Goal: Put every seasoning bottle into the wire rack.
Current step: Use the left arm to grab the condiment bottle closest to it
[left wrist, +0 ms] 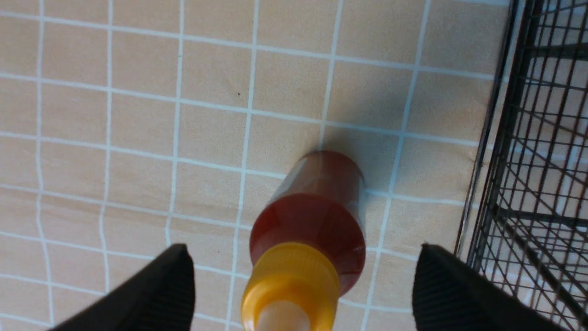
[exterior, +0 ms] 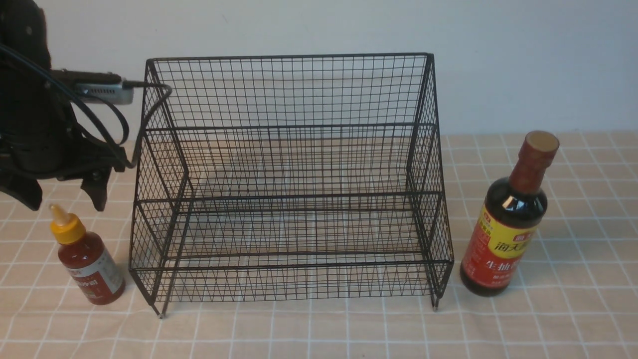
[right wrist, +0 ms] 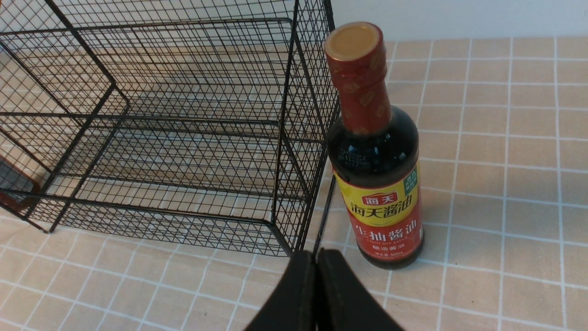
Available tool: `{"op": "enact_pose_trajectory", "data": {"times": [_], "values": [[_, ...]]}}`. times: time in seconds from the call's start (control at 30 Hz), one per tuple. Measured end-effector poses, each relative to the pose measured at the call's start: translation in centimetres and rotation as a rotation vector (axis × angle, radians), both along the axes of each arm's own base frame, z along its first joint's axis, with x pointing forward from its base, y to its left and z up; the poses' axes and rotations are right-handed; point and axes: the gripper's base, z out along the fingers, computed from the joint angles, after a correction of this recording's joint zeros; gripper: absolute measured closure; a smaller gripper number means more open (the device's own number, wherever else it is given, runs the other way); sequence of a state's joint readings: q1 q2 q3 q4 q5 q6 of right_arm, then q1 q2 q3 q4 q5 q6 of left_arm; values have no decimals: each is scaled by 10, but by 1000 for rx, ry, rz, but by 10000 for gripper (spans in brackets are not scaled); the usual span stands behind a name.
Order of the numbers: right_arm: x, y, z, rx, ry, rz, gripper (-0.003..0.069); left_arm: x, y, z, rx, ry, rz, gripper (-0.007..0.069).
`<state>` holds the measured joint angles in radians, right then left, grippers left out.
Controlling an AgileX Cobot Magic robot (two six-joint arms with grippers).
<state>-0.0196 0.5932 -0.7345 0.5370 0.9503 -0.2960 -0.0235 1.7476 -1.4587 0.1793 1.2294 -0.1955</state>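
Note:
The small red sauce bottle (exterior: 89,262) with a yellow nozzle cap stands on the cloth just left of the black wire rack (exterior: 289,56). My left gripper (exterior: 65,198) hangs open right above its cap. In the left wrist view the bottle (left wrist: 317,216) sits between the wide-spread fingers of the gripper (left wrist: 303,252), touching neither, with the rack (left wrist: 528,184) beside it. The dark soy-sauce bottle (exterior: 503,239) stands upright right of the rack. In the right wrist view my right gripper (right wrist: 316,253) is shut and empty, near the soy bottle (right wrist: 381,184) and the rack's corner (right wrist: 280,161). Both rack tiers are empty.
A beige checked cloth (exterior: 319,329) covers the table, with a white wall (exterior: 523,60) behind. The left arm's cable (exterior: 149,99) loops close to the rack's upper left corner. The right arm does not show in the front view.

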Motion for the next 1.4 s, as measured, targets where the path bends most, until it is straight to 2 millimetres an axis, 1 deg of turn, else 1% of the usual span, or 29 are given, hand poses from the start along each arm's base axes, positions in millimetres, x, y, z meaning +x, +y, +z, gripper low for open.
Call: {"op": "enact_pose_trajectory", "data": {"times": [0.17, 0.47, 0.57, 0.7, 0.77, 1.0, 1.1, 1.17, 1.2, 1.23, 1.33, 1.37, 1.4], "values": [[0, 0, 0, -1, -2, 0, 673, 5, -1, -12, -8, 32, 6, 51], [-1, 0, -1, -2, 9, 6, 673, -5, -1, -18, -13, 61, 6, 51], [-1, 0, -1, -2, 10, 6, 673, -8, 2, -22, -6, 77, 13, 51], [-1, 0, -1, -2, 10, 6, 673, -11, 18, -25, -23, 88, 65, 51], [-1, 0, -1, -5, 9, 8, 673, -12, 22, -25, -47, 87, 89, 51], [-1, 1, 0, -11, -1, 17, 673, -12, 22, -26, -68, 87, 99, 51], [-1, 2, 0, -1, -5, 22, 673, -10, 22, -29, -69, 97, 99, 55], [-1, 2, 0, -1, -5, 23, 673, -10, 22, -31, -72, 104, 99, 78], [-1, 2, 0, 1, -6, 24, 673, -9, 21, -34, -76, 110, 100, 120], [-1, 2, 0, 1, -6, 24, 673, -9, 21, -34, -76, 111, 100, 128], [-1, 2, 1, 5, -7, 25, 673, -8, 20, -35, -87, 115, 103, 314], [-1, 2, 1, 5, -7, 25, 673, -8, 20, -35, -91, 114, 104, 347], [-1, 2, 1, 5, -7, 25, 673, -8, 20, -35, -91, 112, 103, 341]]}}
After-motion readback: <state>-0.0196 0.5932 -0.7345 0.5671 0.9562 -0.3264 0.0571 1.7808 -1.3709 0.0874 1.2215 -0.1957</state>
